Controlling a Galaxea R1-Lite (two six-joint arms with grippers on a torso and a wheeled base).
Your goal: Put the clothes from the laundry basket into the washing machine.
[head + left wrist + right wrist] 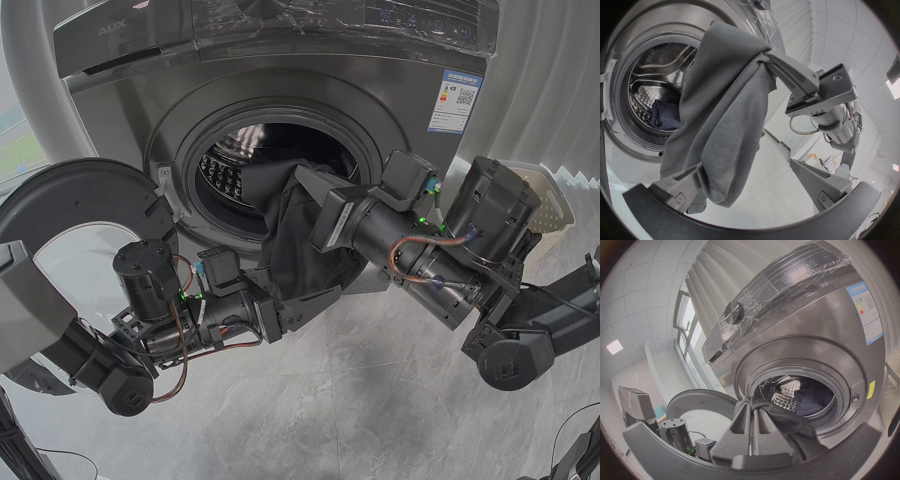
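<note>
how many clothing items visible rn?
2. A grey garment hangs at the washer opening, pinched by the right gripper; a dark navy one lies inside the drum. The laundry basket interior is out of sight, so more may be hidden.

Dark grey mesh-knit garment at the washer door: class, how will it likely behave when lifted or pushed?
Probably floppy: the dark grey mesh-knit garment hangs in folds from the right gripper. Likely light, since one pinched bunch holds it up. Pushing would likely bunch it.
</note>
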